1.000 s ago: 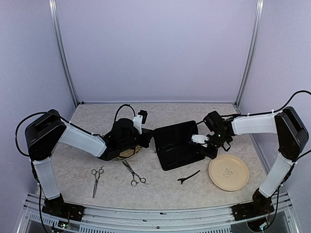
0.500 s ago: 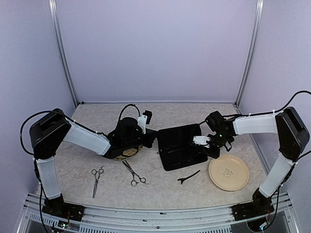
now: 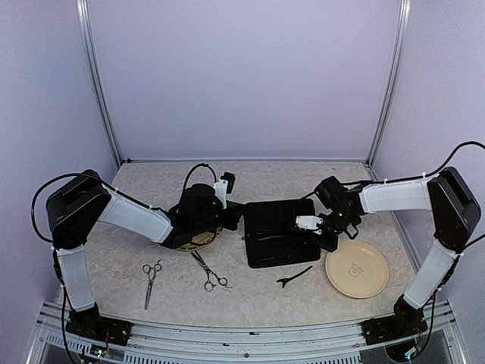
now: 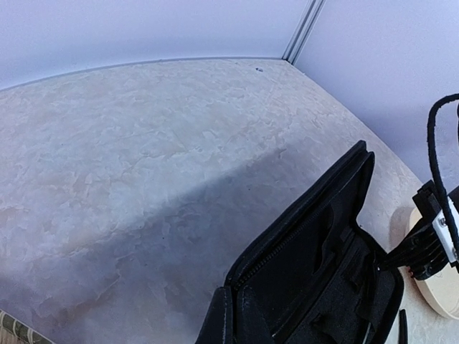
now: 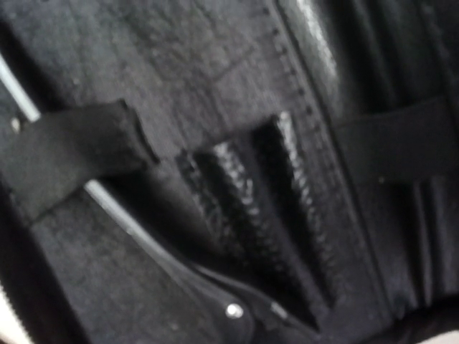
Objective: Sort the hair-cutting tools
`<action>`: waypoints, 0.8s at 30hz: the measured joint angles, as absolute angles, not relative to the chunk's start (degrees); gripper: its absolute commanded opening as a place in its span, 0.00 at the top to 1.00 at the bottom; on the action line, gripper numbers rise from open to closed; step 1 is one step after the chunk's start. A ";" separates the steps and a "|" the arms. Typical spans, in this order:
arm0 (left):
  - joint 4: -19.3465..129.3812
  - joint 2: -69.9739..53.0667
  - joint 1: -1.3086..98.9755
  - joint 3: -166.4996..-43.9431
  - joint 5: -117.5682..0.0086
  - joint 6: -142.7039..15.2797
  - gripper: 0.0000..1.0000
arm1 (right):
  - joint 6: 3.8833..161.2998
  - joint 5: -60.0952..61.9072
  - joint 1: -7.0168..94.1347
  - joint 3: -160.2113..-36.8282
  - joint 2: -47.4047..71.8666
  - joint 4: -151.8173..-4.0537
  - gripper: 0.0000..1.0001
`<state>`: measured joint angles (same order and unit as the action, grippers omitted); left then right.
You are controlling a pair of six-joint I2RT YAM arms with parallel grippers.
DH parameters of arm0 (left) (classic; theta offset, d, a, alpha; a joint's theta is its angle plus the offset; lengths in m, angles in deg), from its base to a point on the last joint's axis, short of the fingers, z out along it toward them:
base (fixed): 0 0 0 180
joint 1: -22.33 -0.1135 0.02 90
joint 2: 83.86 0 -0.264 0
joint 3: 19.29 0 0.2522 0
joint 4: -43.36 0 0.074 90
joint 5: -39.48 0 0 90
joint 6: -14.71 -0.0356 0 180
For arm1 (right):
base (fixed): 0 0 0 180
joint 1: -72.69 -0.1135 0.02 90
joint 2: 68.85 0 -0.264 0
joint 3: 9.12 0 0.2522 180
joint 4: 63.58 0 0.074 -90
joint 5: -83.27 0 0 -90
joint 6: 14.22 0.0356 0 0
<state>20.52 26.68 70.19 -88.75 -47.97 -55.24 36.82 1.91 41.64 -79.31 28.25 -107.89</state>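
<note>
An open black zip case (image 3: 274,227) lies between a woven tray (image 3: 199,240) and a beige plate (image 3: 356,270).

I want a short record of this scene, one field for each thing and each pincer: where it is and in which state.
black zip case: open, table centre
woven tray: mostly hidden under left arm
left scissors: flat on table
right scissors: flat, in front of woven tray
hair clip: in front of case
plate: right of hair clip
left pincer: shut on case's raised flap
right pincer: over open case; jaws shut
</note>
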 measured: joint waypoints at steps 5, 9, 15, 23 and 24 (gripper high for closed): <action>20.61 26.68 70.34 -88.32 -47.23 -53.86 0.96 | 38.74 2.72 40.68 -79.35 28.75 -107.91 1.00; 21.88 26.68 70.36 -88.34 -47.29 -53.31 0.65 | 40.34 3.16 40.13 -79.35 28.88 -107.91 1.00; 27.67 24.78 70.87 -88.45 -47.14 -53.10 0.53 | 41.21 2.89 39.98 -79.35 28.88 -107.69 1.00; 37.66 16.58 72.97 -88.47 -53.39 -54.76 0.68 | 41.21 2.41 39.91 -78.68 28.82 -106.79 1.00; 38.95 16.52 73.56 -88.49 -54.57 -55.35 0.70 | 41.32 2.35 39.89 -78.57 28.73 -106.64 1.00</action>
